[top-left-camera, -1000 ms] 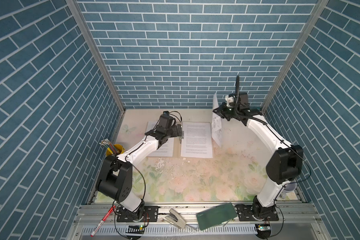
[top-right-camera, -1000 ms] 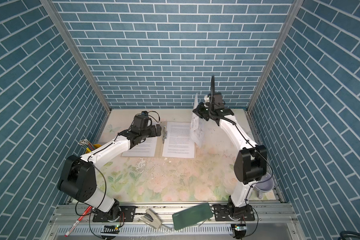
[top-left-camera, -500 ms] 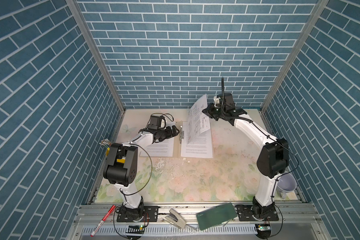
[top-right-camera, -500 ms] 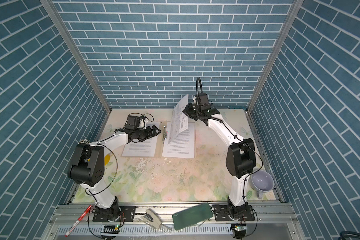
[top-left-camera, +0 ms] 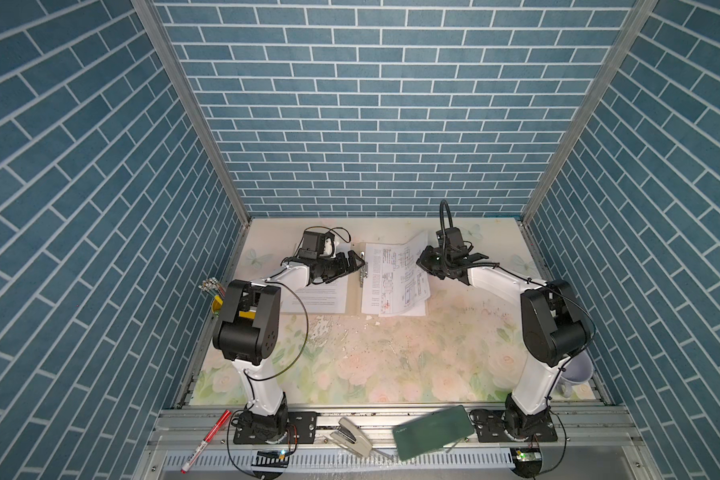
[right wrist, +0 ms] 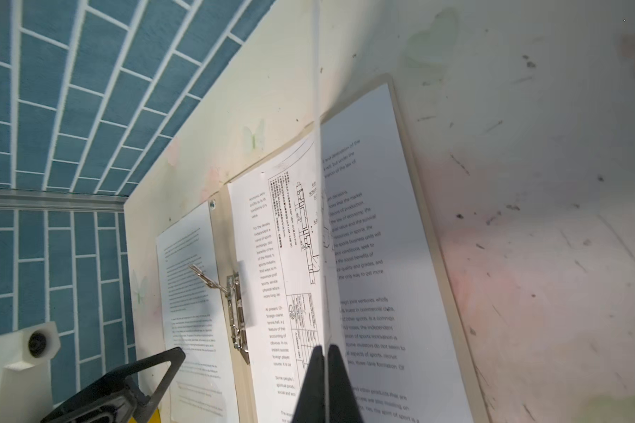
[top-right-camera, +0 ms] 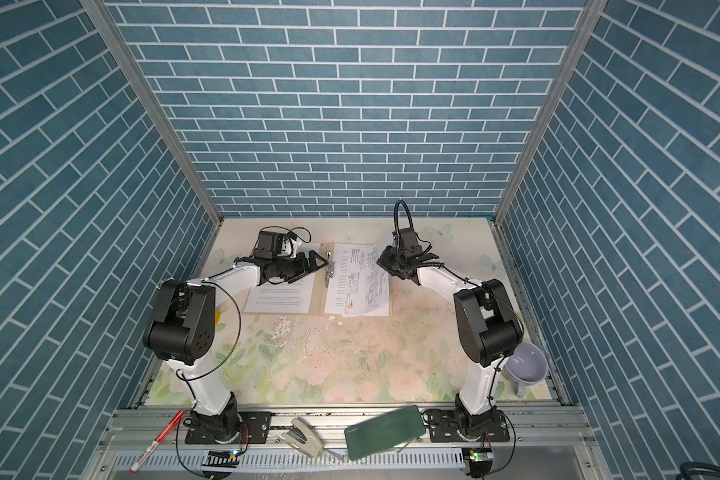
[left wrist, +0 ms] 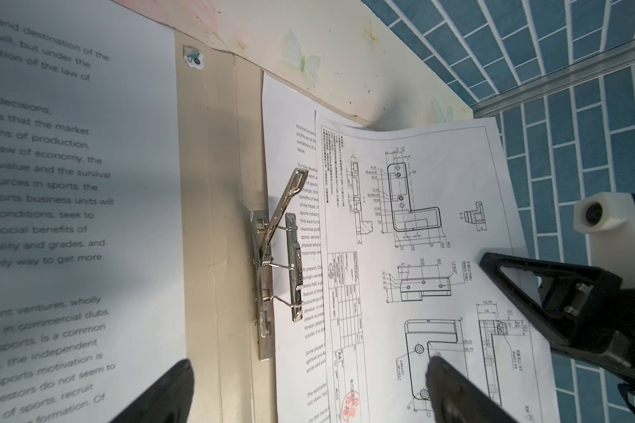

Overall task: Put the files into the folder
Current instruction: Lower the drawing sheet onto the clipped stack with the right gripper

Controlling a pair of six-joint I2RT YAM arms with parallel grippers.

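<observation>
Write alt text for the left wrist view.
The right claw pinches the edge of a line-drawing sheet, holding it over a text sheet in the open tan folder. The spine's metal clip stands raised; the left claw hangs open near it.

The walls (top-left-camera: 371,124) are blue with a white brick pattern. The table (top-left-camera: 391,365) is cream, with pale pink flowers and green leaves. The folder (left wrist: 213,183) is tan, its clip (left wrist: 294,271) silver. The text sheet (left wrist: 70,219) is white with black print; the drawing sheet (left wrist: 437,256) is white with black lines and a red stamp (left wrist: 351,403). The case (top-left-camera: 431,432) is dark green, the pen (top-left-camera: 206,446) red.
</observation>
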